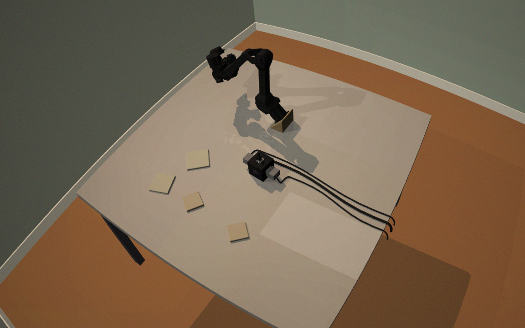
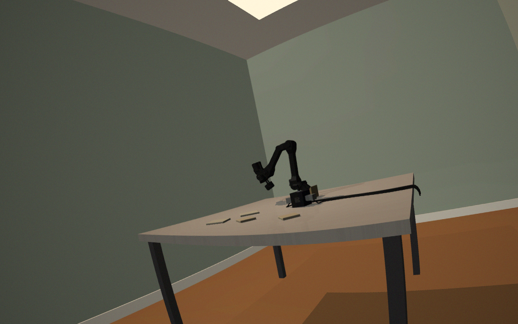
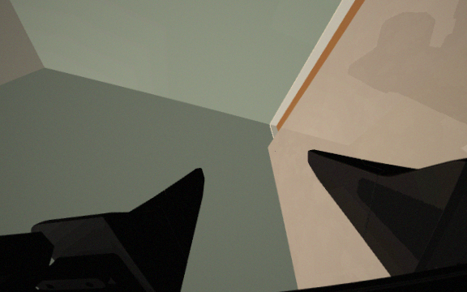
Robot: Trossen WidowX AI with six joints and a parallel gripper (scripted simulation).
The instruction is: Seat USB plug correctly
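Spread wide, the empty end effector (image 3: 255,162) fills the wrist view; only the top and exterior views show the power cube (image 1: 260,165).

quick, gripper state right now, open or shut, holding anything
Gripper: open, fingers spread wide with nothing between them, raised near the table's far edge, well away from the power cube.

My top cam looks steeply down from high up over the whole table (image 1: 199,261). Exterior sits far back, low, near tabletop height. Both share the table; wrist stares past its fingers at the wall corner.
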